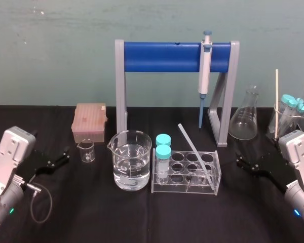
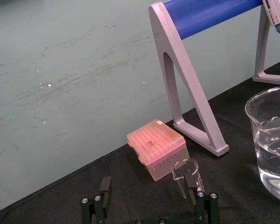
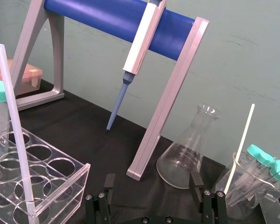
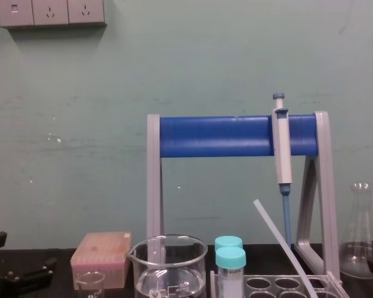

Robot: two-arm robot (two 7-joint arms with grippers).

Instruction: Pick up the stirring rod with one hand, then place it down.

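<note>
Where the clear plastic rack (image 1: 185,191) ends rightward, one long whitish glass stirring rod (image 1: 194,152) leans, two teal-capped tubes (image 1: 163,154) opposite; the black left gripper (image 1: 61,157) and right gripper (image 1: 244,161), fingers apart, flank it.

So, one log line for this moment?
stage: before pickup | stirring rod: leaning in rack, untouched | left gripper: open, parked left | right gripper: open, right of rack

**Stirring rod: open at right and front**

The stirring rod (image 1: 194,152) leans in the tube rack (image 1: 187,188). At its 9 o'clock, capped tubes (image 1: 163,152) and a beaker (image 1: 131,159) crowd in. At 12, the pipette (image 1: 205,71) hangs. Bare surface (image 1: 142,217) lies at 3 and 6.
</note>
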